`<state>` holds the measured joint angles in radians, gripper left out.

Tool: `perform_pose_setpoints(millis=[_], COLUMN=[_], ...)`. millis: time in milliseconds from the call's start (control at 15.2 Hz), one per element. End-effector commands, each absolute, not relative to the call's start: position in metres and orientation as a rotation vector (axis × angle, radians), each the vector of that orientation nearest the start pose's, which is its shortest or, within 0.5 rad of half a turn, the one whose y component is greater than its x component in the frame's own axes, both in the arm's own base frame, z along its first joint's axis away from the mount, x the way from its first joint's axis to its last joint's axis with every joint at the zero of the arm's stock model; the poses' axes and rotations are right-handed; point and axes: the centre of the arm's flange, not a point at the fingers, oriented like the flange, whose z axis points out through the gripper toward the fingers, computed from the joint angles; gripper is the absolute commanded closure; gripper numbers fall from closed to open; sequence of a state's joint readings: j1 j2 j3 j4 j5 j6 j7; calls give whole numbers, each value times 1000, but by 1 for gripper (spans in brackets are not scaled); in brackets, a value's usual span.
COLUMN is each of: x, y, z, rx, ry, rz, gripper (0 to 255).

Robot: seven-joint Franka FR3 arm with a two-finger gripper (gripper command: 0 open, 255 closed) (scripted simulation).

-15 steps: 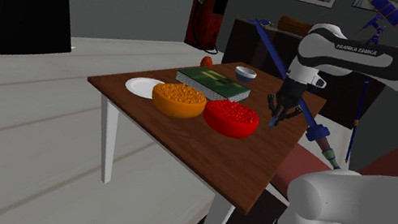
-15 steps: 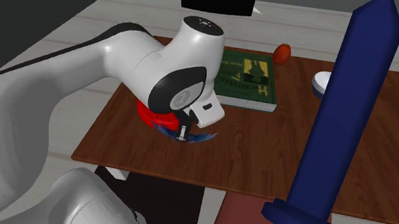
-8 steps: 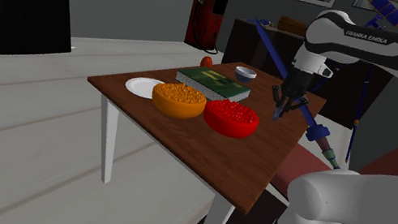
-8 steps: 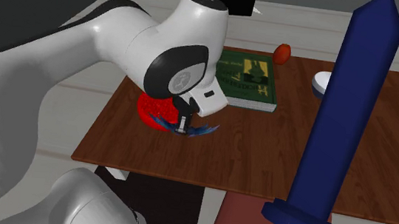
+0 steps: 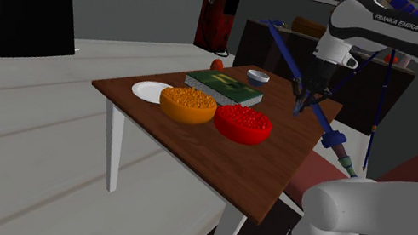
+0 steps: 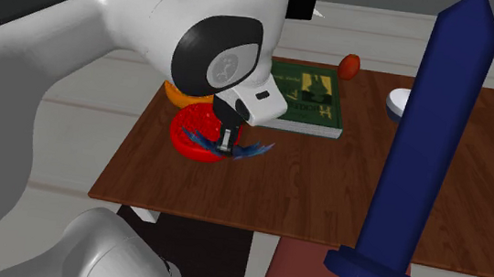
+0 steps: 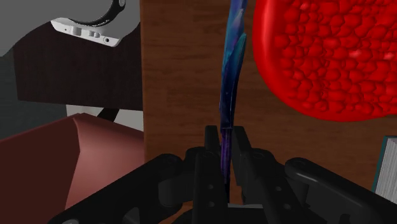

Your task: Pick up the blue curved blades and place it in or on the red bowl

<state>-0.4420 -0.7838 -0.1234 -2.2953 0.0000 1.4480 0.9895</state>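
Brown wooden table (image 5: 263,171) on white legs stands on a pale floor. Above it the gripper (image 6: 226,148) is clamped on the middle of the blue curved blades (image 6: 255,150), which hang in the air just beside the red bowl (image 5: 242,124). Their long axis lies about level, across the fingers, one tip toward the bowl, the other toward the second exterior view's right. Red bowl is full of red lumps; the orange bowl (image 5: 188,105) just beside it holds orange ones. Bare wood lies between the red bowl and the table's edge.

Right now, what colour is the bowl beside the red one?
The bowl is orange, clearest in the shoulder view.
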Motion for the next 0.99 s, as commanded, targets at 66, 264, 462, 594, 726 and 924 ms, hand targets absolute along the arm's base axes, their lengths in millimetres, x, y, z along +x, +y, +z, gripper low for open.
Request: perform_pose_setpoints(millis=[66,264,462,594,726,924], x=[244,244,244,265,286,318], y=[-169,-169,-169,-153,-138,-114], z=[622,638,651,650,650,649], rx=[-2229,-2229,-2229,-2229,-2229,-2229], ry=[2111,2111,2111,2111,2111,2111], rz=[132,132,132,132,132,132], gripper=[255,255,255,255,255,255])
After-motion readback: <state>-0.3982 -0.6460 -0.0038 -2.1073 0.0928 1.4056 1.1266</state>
